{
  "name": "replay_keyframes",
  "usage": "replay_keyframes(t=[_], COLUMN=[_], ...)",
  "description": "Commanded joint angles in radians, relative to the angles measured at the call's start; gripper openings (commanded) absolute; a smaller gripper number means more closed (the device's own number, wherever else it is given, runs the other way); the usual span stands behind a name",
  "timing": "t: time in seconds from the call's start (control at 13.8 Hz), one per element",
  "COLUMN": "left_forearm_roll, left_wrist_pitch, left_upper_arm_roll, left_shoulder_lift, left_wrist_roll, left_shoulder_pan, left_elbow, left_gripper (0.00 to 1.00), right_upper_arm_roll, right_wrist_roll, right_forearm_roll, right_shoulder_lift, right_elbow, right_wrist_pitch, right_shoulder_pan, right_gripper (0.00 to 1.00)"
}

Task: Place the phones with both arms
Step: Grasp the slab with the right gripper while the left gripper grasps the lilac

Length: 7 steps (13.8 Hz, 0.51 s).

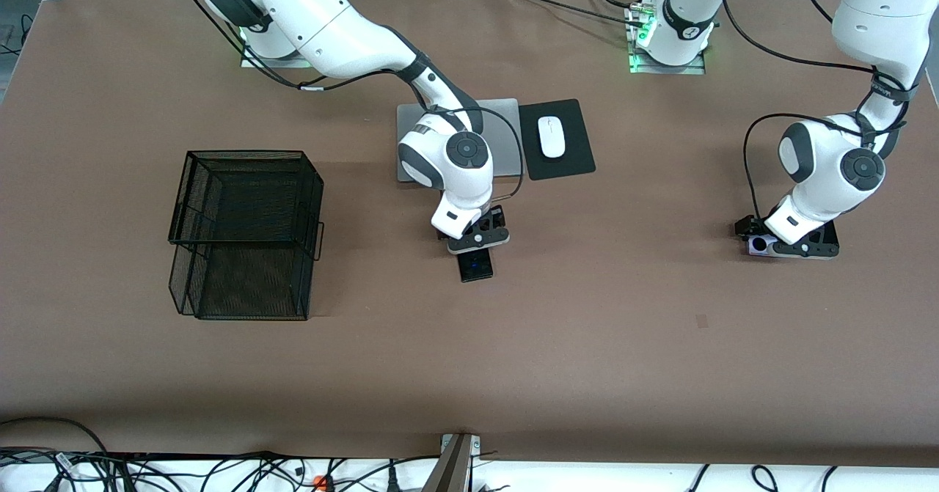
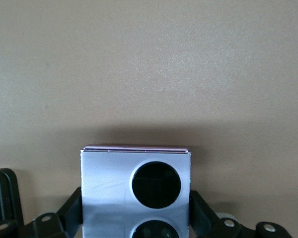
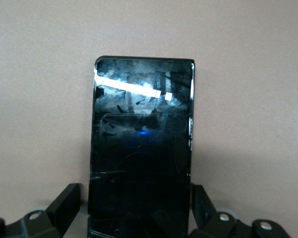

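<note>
From the front view, both arms are down at the brown desk point(image 1: 587, 345) at once. The right gripper point(image 1: 478, 246) sits at the middle of the desk, just nearer the camera than the flat silver laptop point(image 1: 506, 122), with the long slim black phone point(image 1: 476, 265) poking out beneath it toward the camera. The left gripper point(image 1: 792, 248) is low at the left arm's end of the desk, over the lilac square phone point(image 1: 760, 243). The black wire-mesh basket point(image 1: 246, 232) stands well apart toward the right arm's end, and nothing shows inside it, so my read is that no phone is placed yet and all the carrying is left. A third small black phone I cannot make out.

On to the left wrist view: the lilac square phone point(image 2: 136, 191), black circles up, lies flat on the desk squarely between the jaws, whose black fingers point(image 2: 72, 208) sit close to both its side edges. They are still closing on it.

Now the right wrist view: the slim black phone point(image 3: 141, 148) lies glossy side up, its lower end between the jaws, a finger point(image 3: 64, 203) close on each long edge. Touching or a hair off, I cannot tell.
</note>
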Motion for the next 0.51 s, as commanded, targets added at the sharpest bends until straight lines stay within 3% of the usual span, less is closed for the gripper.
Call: replay_keyframes(t=[0.0,0.22,0.43], left_forearm_roll=[-0.018,-0.018,-0.018], left_wrist_pitch=[-0.053,-0.212,-0.268], left_upper_arm_roll=[-0.017,-0.029,-0.031], left_shoulder_lift=[0.023,0.007,-0.002], left_wrist_roll=[0.007,0.009,0.009], left_shoulder_pan=[0.003,0.003,0.003], left_elbow=[0.054,0.132,0.160], left_gripper=[0.05,0.00,0.00], right_upper_arm_roll=[-0.010,-0.010,-0.010], right_wrist_roll=[0.021,0.023,0.023], right_forearm_roll=[-0.031,-0.031,-0.031], right_shoulder_lift=[0.019,0.022,0.025], right_elbow=[0.025,0.025,0.022], right_wrist_pitch=[0.008,0.011,0.025], right_shoulder_pan=[0.013,0.013,0.013], right_gripper=[1.00,1.00,1.00])
